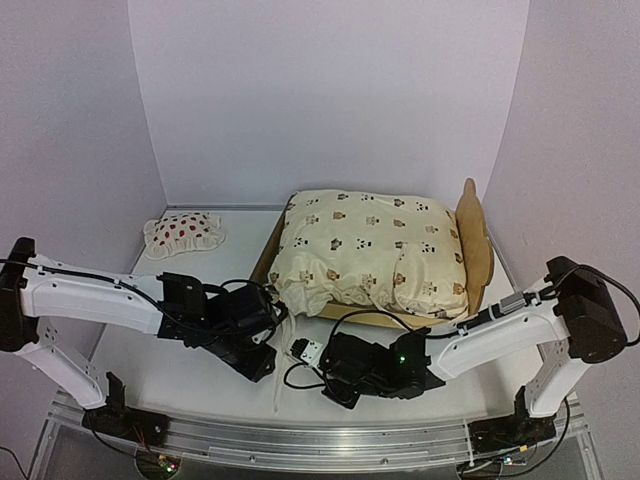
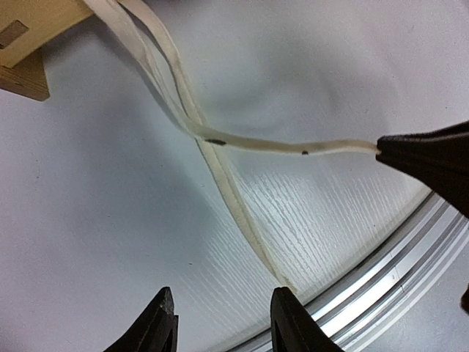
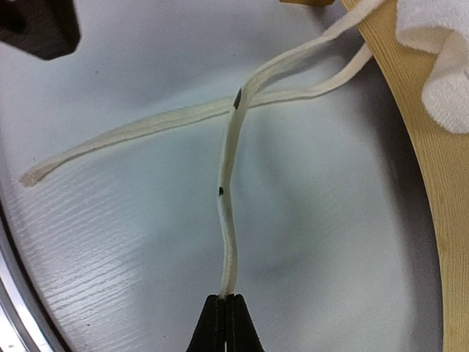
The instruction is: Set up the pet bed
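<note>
Nearest, the right tool (image 3: 226,301) is clenched on the held tie (image 3: 224,220). The left tool (image 2: 223,312), released, hangs over the loose tie (image 2: 238,209), which runs from its fingertips straight away toward the bed (image 1: 476,240), farther back on the counter (image 1: 180,370).

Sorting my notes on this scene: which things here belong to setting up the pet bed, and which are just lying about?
In the job: pet bed; print cushion on it; tie string pinched by right end effector.
Lying about: strawberry pillow, apart, left of the bed.
</note>
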`<state>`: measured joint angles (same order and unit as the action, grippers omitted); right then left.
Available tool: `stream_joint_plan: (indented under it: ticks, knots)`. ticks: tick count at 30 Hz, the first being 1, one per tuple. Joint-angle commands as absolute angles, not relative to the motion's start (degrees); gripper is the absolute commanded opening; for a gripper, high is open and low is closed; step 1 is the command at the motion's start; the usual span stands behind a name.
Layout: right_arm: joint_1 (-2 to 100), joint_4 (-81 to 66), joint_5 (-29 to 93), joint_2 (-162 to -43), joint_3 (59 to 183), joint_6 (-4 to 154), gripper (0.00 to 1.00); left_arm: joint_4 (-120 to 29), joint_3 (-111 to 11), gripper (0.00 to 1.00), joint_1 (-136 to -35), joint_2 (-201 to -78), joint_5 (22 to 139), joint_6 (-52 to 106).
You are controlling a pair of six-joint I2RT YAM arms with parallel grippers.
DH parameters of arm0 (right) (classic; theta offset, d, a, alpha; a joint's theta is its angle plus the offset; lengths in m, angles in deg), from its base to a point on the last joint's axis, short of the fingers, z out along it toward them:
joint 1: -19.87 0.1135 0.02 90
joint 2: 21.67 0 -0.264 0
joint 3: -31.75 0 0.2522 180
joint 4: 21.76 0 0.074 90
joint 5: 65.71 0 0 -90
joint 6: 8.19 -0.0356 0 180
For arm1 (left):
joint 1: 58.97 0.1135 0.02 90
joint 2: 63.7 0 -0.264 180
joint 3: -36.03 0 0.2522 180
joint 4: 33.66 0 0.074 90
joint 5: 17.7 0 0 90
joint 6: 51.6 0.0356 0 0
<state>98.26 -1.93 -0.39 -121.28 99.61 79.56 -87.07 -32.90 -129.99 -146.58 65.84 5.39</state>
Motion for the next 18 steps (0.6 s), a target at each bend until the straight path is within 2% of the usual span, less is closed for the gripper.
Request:
stream_joint_plan:
  ticks: [1,18]
  knots:
    - [97.4,-0.7,-2.0,-119.5,97.8,76.3,0.00,-81.9,-32.5,0.44,-131.2,-149.9,69.7,5.7]
    - [96.7,-0.6,-3.0,-118.9,97.9,73.6,0.00,-79.2,-32.0,0.45,-133.2,-159.5,77.0,5.1]
